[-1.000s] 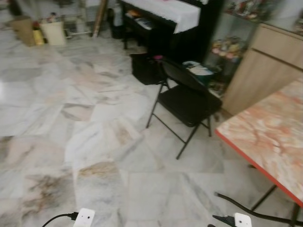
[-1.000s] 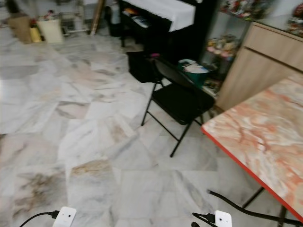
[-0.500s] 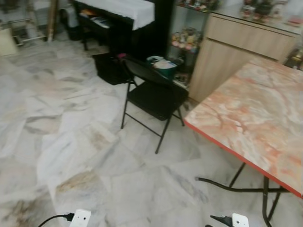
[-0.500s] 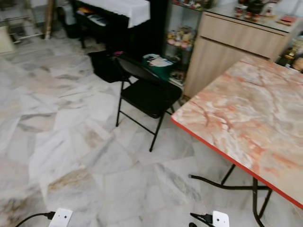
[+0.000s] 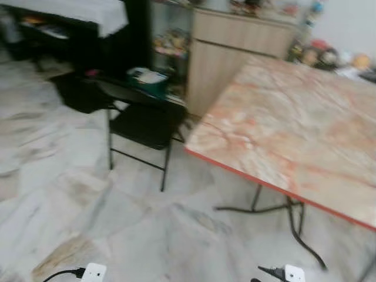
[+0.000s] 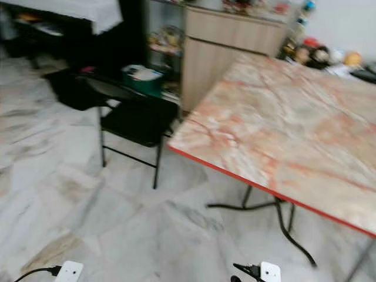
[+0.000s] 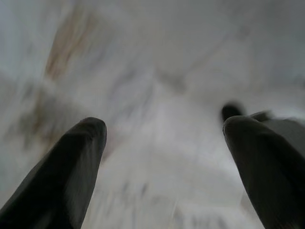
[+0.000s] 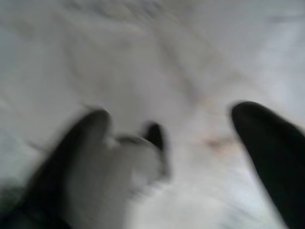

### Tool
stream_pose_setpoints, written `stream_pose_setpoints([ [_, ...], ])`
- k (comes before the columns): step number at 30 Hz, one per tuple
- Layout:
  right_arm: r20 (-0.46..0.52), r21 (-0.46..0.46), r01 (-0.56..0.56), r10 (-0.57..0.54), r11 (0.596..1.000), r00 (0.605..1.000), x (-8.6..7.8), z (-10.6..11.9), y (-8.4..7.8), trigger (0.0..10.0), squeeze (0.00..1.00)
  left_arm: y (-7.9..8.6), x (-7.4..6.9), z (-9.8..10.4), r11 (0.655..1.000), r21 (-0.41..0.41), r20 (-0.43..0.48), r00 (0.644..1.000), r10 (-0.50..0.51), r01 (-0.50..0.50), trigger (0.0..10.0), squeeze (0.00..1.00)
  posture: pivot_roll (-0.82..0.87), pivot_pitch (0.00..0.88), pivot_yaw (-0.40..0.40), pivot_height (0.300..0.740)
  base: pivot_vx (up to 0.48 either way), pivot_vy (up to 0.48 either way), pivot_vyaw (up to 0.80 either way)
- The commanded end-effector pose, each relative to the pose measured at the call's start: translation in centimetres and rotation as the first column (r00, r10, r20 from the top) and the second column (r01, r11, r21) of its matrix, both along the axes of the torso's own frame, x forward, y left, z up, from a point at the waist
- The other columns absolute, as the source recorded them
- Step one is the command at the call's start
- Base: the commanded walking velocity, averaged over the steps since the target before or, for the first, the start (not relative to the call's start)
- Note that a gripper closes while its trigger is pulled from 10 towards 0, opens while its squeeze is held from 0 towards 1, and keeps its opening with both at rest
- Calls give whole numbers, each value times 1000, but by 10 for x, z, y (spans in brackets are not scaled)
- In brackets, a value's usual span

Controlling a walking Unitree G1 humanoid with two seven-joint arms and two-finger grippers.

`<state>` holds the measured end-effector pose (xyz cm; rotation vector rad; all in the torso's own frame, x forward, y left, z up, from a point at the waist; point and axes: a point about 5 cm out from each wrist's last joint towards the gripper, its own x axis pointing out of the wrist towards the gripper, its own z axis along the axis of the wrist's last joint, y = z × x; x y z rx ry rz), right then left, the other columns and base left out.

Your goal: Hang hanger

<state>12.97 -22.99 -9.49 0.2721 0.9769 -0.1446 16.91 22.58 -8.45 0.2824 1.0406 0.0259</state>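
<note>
Both arms hang low at the bottom edge of the eye views, over the marble floor. In the left wrist view my left gripper [image 7: 164,129] is open, its two black fingers wide apart with only blurred floor between them. My right gripper [image 8: 176,114] is also open and holds nothing. A blurred grey shape lies by one of its fingers [image 8: 90,129], and I cannot tell what it is. The pictures are blurred by motion.
A folding table [image 5: 282,123] with a pink marble top, red edge and black legs stands at the right. A black folding chair [image 5: 144,120] is to its left. Behind them are a wooden cabinet [image 5: 235,53] and dark furniture under a white cloth [image 5: 88,12].
The camera has swung to the right: the table now takes up the right half and the chair has slid left in the picture. Both arms still hang low.
</note>
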Motion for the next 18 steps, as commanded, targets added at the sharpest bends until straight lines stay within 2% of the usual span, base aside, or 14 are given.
stream_pose_setpoints([
  [1, 13, 5, -1, 1, 1000, 1000, 4, 1, 3, 10000, 0, 3, -9, -3, 1000, 2, -30, 1000, -9, 9, 10000, 0, -44, 0, -30, 740, 0, 0, -769],
  [18, 9, 5, -9, 9, 1000, 1000, 3, 0, 3, 10000, 0, -1, -10, -4, 998, -3, -39, 997, -61, 61, 10000, 0, -44, 0, -26, 740, 0, 0, -769],
])
